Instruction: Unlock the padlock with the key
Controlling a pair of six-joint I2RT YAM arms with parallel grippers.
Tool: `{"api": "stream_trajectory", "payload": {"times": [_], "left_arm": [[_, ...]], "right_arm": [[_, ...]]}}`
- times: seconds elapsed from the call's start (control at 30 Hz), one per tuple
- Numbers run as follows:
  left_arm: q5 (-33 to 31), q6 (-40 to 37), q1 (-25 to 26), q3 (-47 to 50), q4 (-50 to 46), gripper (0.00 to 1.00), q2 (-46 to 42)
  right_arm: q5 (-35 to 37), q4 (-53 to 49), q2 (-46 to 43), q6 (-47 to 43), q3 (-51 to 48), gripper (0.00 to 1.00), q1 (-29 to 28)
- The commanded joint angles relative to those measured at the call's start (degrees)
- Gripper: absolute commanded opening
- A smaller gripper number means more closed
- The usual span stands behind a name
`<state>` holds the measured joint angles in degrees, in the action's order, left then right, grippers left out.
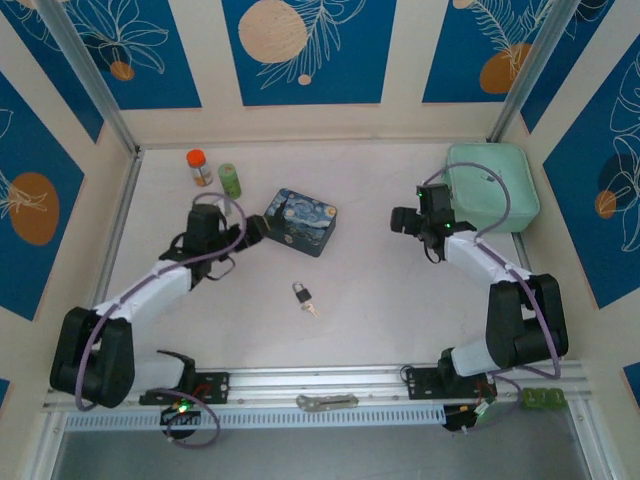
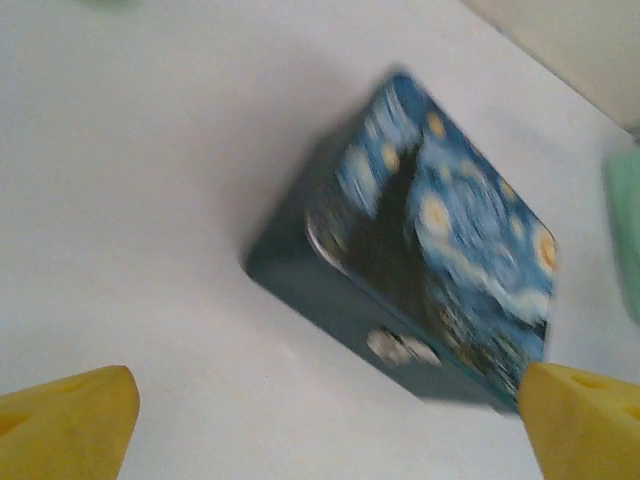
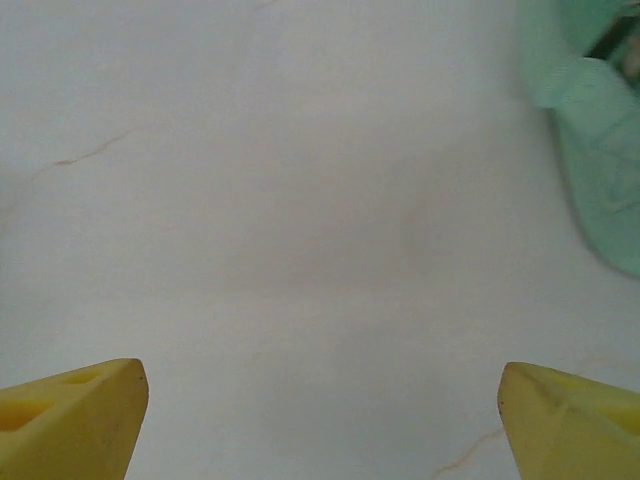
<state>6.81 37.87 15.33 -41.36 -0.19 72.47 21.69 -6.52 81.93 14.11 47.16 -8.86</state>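
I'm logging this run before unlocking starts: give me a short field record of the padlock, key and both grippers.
padlock: on the table, nearer the arms than the tin
key: just beside the padlock, ungrasped
left gripper: open, empty, facing the tin
right gripper: open, empty, above bare table by the green tray

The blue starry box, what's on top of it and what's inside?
Nothing lies on top of the blue starry box; only its painted picture shows there. It looks shut, so the inside is covered and cannot be seen.
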Motion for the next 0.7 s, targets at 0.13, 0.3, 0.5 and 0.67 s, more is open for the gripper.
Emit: {"api": "stream_trajectory", "payload": {"times": [0.13, 0.3, 0.5, 0.67], "left_arm": [[-25.4, -19.5, -5.0, -4.9, -6.1, 0.99, -0.7], [-31.5, -27.0, -6.8, -2.7, 1.3, 0.99, 3.9], [-34.2, -31.5, -7.0, 4.4, 15.8, 0.99, 7.3], [-34.2, -37.0, -7.0, 8.8, 28.7, 0.99, 10.7]], "right_arm": [[-7.0, 24.6, -0.7, -10.0, -12.7, 0.91, 6.4], [-14.0, 32.3, -0.5, -8.0, -16.0, 0.9, 11.1], [-20.8, 36.8, -0.3, -8.0, -17.4, 0.99, 11.1], [-18.6, 44.3, 3.3, -7.0, -19.4, 0.99, 10.3]]}}
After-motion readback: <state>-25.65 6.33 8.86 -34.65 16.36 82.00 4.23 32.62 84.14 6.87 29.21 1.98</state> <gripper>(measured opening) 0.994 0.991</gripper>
